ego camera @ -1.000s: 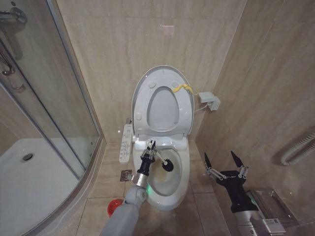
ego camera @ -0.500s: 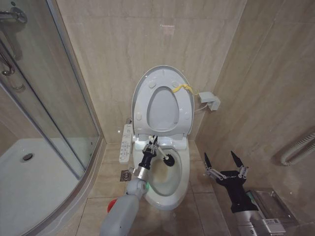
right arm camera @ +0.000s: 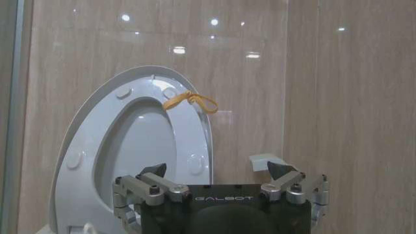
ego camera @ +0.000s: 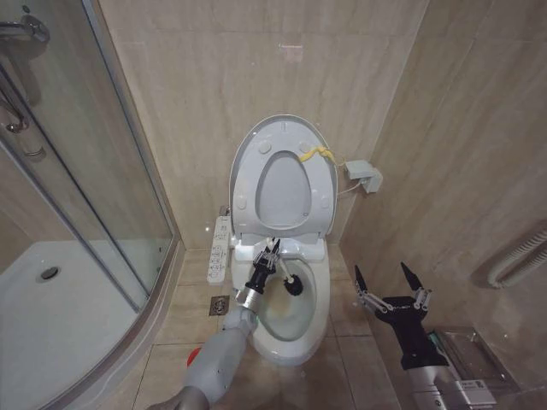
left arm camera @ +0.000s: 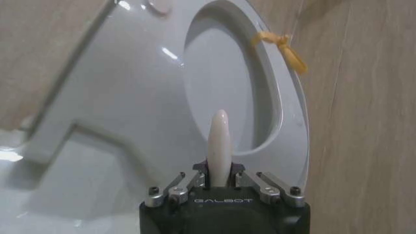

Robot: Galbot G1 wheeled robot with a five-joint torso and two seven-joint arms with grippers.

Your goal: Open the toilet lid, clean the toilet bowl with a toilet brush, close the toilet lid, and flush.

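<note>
Left gripper (ego camera: 270, 253): squeezing the toilet brush (ego camera: 289, 284) by its thin white stick.
Brush: black head is sitting inside the toilet bowl (ego camera: 295, 329), near the back rim; probably light and stiff, best held by the stick.
Toilet lid (ego camera: 282, 175): standing up against the wall.
Right gripper (ego camera: 387, 281): waiting wide open, holding nothing, beside the bowl.
Room: shiny tan tiles, likely slippery.

The word "GALBOT" stands in pale raised letters on the black housing of the left gripper (left arm camera: 221, 181), just below the base of its fingers, where the white handle of the toilet brush (left arm camera: 219, 141) rises from it. The same word "GALBOT" stands on the black housing of the right gripper (right arm camera: 221, 171), between the bases of its two fingers. No other writing can be read.
</note>
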